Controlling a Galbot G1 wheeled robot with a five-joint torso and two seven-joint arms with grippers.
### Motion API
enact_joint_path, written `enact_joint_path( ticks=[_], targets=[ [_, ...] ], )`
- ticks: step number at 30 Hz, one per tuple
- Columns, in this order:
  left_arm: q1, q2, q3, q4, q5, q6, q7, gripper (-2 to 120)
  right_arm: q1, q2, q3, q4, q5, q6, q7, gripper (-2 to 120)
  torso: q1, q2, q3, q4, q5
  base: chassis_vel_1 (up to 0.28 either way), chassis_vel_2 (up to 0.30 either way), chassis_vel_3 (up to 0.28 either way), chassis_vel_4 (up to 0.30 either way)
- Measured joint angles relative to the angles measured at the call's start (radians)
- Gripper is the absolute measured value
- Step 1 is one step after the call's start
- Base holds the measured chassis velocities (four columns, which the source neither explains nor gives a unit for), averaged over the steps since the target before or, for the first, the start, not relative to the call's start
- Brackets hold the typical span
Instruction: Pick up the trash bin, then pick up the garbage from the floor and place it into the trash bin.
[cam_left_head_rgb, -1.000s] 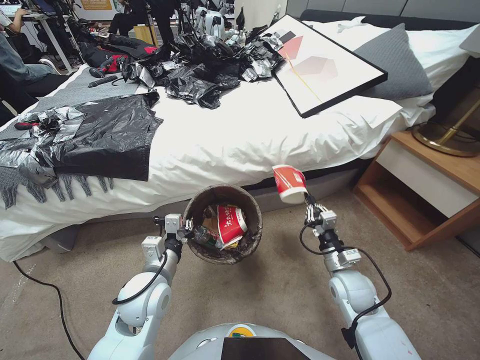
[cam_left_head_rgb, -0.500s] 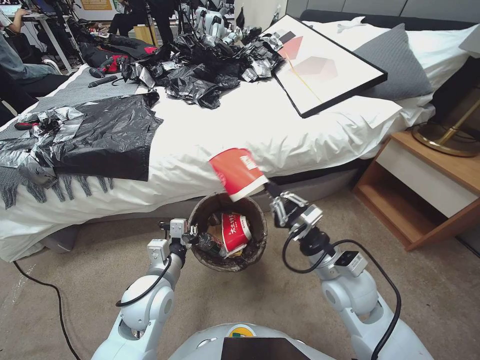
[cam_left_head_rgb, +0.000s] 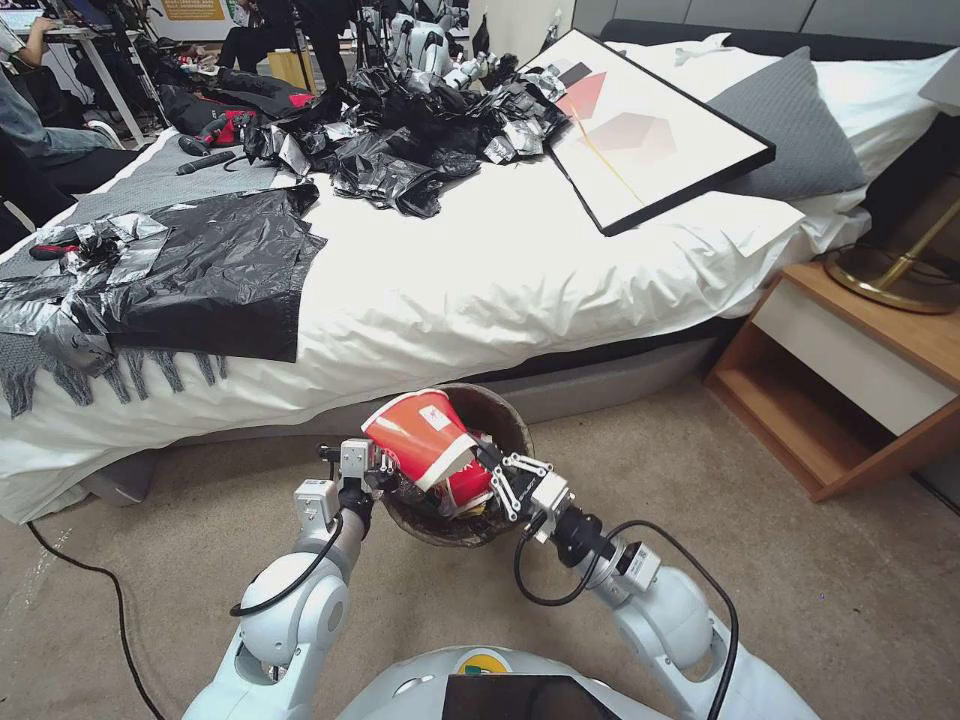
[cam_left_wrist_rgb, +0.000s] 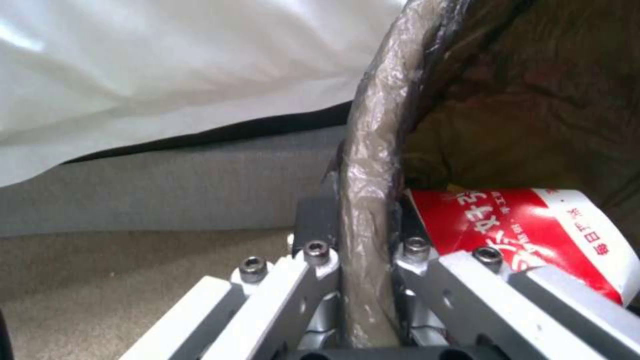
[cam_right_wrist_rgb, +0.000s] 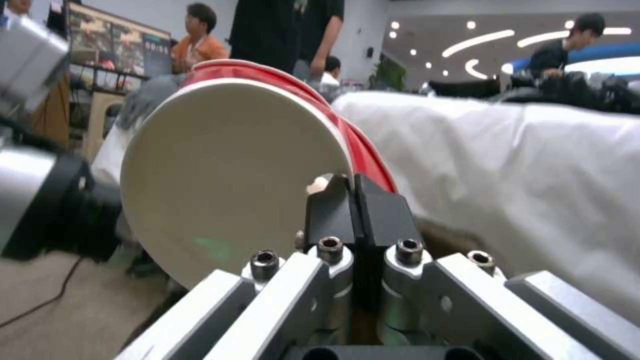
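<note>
Over the bin (cam_left_head_rgb: 505, 420) mouth | right gripper (cam_left_head_rgb: 487, 478) pinches red cup (cam_left_head_rgb: 425, 440) by its base edge | left gripper (cam_left_head_rgb: 375, 470) clamps the bin's bagged rim | cup looks light, crushable: base edge holds best

red cup (cam_left_head_rgb: 425, 445) hiding trash bin (cam_left_head_rgb: 505, 415) contents

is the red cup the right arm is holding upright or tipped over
Tipped over. The red cup lies on its side above the trash bin, gripped at its base edge by the right tool, white bottom facing the wrist camera.
</note>
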Motion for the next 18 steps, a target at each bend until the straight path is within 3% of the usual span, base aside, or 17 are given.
enact_joint_path(
  ticks=[18],
  targets=[
    [0.0,0.0,0.005,0.0,-0.001,0.001,-0.001,3,-0.024,0.004,-0.011,-0.068,-0.027,0.02,0.004,0,0.0,0.0,0.0,-0.0001,0.0,0.0,0.0,0.0,0.0]
  ],
)
